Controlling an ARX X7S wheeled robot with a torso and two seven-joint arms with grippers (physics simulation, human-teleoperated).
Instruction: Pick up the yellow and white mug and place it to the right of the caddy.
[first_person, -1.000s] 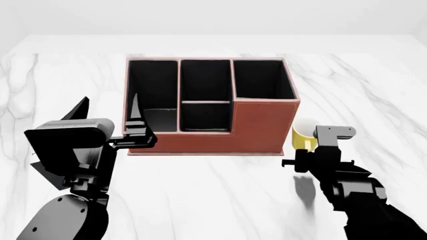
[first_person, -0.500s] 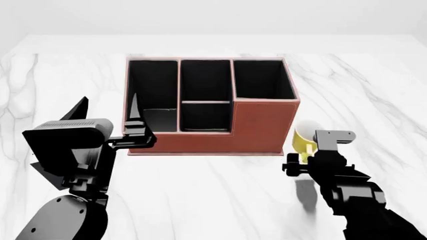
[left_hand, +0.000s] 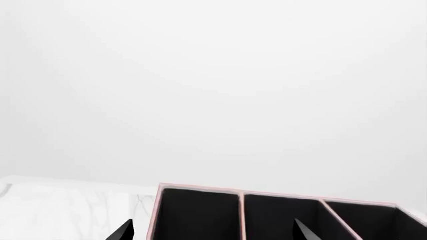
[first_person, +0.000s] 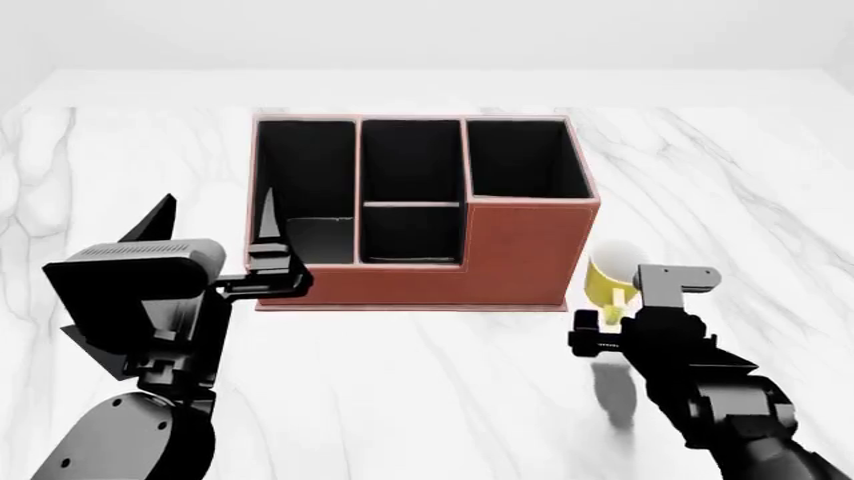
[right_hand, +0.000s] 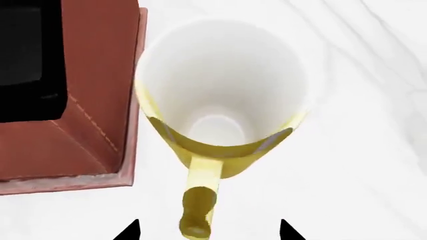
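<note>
Right tool (right_hand: 207, 230) open, tips straddling the handle of the yellow and white mug (right_hand: 220, 95). Mug upright on the worktop (first_person: 441, 390), right of centre in head view, just beside the caddy (first_person: 527, 250). Looks rigid, light, glossy, likely slippery; grip handle or rim wall. Right arm reaches forward, low. Left tool (first_person: 274, 262) open, idle at caddy's left edge.

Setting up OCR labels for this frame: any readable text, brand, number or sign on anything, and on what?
None: no view shows any text.
Caddy: plain reddish-brown sides, black inside, no label.
Yellow and white mug: plain, no print.
Marble table: veining only.
Left pincer and right pincer: plain black, no markings visible.
</note>
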